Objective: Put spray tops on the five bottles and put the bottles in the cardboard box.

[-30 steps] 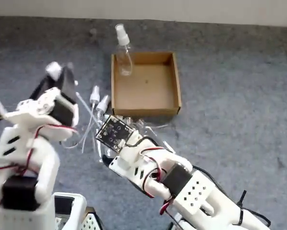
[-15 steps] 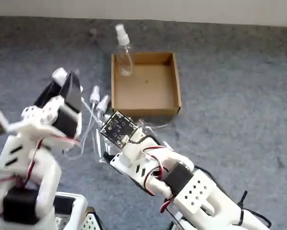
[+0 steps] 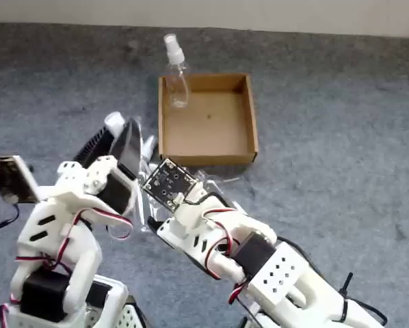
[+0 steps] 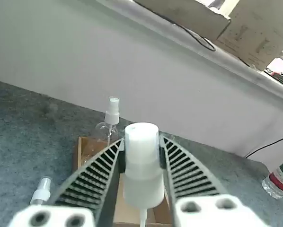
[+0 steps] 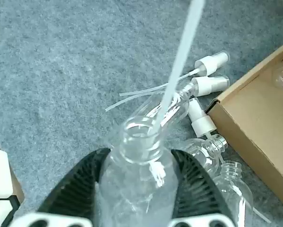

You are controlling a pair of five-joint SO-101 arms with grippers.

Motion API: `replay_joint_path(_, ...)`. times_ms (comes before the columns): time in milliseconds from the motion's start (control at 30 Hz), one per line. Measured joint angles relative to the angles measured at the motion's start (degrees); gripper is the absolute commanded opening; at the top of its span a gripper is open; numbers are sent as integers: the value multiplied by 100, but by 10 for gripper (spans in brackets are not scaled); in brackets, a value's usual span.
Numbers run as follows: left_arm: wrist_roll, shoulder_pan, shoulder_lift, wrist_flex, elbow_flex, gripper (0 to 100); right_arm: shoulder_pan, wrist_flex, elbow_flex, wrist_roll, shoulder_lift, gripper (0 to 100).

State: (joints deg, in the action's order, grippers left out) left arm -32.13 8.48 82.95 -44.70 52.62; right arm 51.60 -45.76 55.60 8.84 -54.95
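— What is held, and by which arm?

— A white spray top (image 4: 142, 179) is clamped between the ribbed jaws of the left gripper (image 4: 141, 141), which are closed only as far as the cap's sides allow. An open bottle (image 5: 137, 189) is clasped around its shoulder by the right gripper (image 5: 139, 161), neck up, with the jaws spread to the bottle's width.

— How is the one placed against the other?

— The spray top is carried above the bottle. Its dip tube (image 5: 179, 61) is seen slanting down from above, so the top's long axis is tilted while the bottle is held close to upright. The tube's lower end is seen at the bottle's mouth (image 5: 137, 137); whether it is already inside cannot be told for certain.

— So what is the coming move judged to turn on?

— On the two axes being brought into line, so that the cap can be lowered straight onto the neck.

— And the rest?

— One capped bottle (image 3: 177, 78) is stood in a far corner of the cardboard box (image 3: 252, 116). Loose spray tops (image 5: 210, 85) and uncapped bottles (image 5: 236, 189) are left lying on the carpet (image 3: 327, 205), just beside the box.
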Motion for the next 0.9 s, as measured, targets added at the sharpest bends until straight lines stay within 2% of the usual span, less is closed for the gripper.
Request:
replay_joint_path(233,44,0,-18,-229,149,4,-18,0,0,0,0,4)
replay_joint_path(533,1037,62,18,-985,185,4,-18,0,0,0,0,4)
replay_joint_path(733,1468,879,18,-1116,703,4,-18,0,0,-26,0,4)
replay_joint_path(900,1503,1125,53,-1125,818,4,-316,202,9,-246,-229,4)
